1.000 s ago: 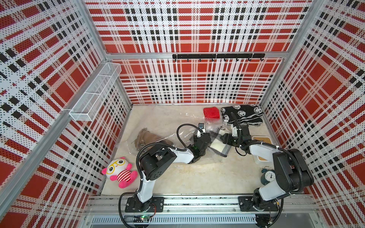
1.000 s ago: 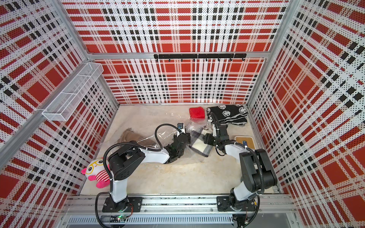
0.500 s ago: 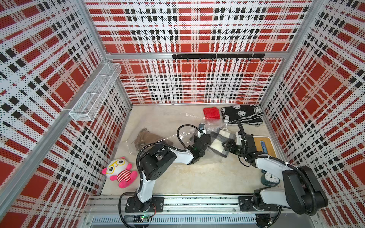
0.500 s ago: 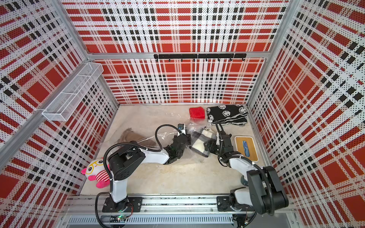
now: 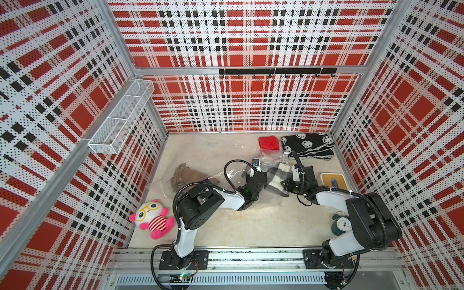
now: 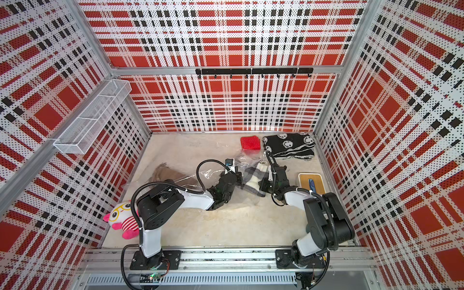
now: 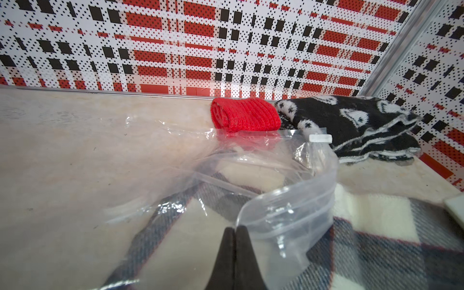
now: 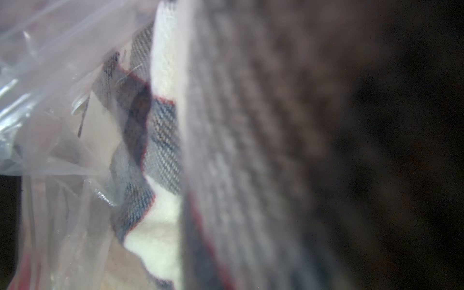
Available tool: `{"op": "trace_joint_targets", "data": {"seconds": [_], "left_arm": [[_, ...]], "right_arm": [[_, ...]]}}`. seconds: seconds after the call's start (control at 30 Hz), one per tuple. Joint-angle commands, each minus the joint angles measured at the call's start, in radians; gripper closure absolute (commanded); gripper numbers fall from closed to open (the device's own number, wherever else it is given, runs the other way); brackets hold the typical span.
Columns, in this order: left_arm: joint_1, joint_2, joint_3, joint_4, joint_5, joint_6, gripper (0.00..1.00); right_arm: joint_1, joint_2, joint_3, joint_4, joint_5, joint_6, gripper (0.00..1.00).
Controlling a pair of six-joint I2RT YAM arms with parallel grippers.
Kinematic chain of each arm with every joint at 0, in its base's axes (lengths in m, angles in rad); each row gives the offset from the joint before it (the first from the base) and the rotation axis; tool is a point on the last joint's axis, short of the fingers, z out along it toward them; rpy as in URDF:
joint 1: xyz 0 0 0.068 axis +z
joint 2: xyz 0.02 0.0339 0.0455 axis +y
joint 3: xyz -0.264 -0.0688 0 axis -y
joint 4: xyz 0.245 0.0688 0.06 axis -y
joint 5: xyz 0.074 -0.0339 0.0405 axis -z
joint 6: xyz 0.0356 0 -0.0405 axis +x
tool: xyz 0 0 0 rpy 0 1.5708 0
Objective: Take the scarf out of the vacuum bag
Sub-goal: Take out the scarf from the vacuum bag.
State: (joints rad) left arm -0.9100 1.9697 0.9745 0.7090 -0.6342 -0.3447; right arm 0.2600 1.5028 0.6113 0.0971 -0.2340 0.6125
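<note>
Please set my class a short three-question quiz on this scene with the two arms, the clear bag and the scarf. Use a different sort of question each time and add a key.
1. Multiple choice: where is the plaid scarf?
A. hung on the wall hooks
B. partly under the film of the vacuum bag, partly bare
C. lying on the pink toy

2. True or false: the left gripper has its jaws wide open.

3. Fill the gap: by the base of the right arm stands a small teal ____.

Key
1. B
2. False: the jaws are shut, with the bag's film at their tips.
3. alarm clock
</note>
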Motion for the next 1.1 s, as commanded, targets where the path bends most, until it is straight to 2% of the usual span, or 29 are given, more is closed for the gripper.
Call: {"op": "trace_joint_targets", "data": {"seconds": [0.0, 0.17, 0.33, 0.6, 0.73, 0.97, 1.03, 1.07], "left_arm": [[0.011, -0.032, -0.013, 0.025, -0.003, -0.002, 1.0], [0.019, -0.021, -0.017, 0.031, -0.019, -0.006, 1.0], [0.019, -0.021, -0.017, 0.031, -0.034, 0.004, 1.0], [0.023, -0.052, -0.039, 0.034, -0.041, 0.005, 1.0], [0.019, -0.06, -0.039, 0.034, -0.045, 0.013, 1.0], [0.016, -0.072, -0.041, 0.034, -0.042, 0.016, 1.0], [0.016, -0.078, -0.044, 0.033, -0.036, 0.019, 1.0], [0.016, -0.081, -0.046, 0.033, -0.033, 0.018, 1.0]], "right_arm": [[-0.039, -0.046, 0.033, -0.163, 0.104, -0.051, 0.95], [-0.056, -0.063, 0.093, -0.27, 0.141, -0.088, 0.96], [-0.08, -0.009, 0.187, -0.411, 0.194, -0.145, 0.98], [-0.14, 0.025, 0.309, -0.578, 0.379, -0.152, 0.94], [-0.176, 0.092, 0.36, -0.6, 0.436, -0.162, 0.92], [-0.181, 0.16, 0.434, -0.578, 0.535, -0.147, 0.9], [-0.182, 0.178, 0.47, -0.592, 0.563, -0.144, 0.84], [-0.181, 0.182, 0.48, -0.594, 0.569, -0.145, 0.75]]}}
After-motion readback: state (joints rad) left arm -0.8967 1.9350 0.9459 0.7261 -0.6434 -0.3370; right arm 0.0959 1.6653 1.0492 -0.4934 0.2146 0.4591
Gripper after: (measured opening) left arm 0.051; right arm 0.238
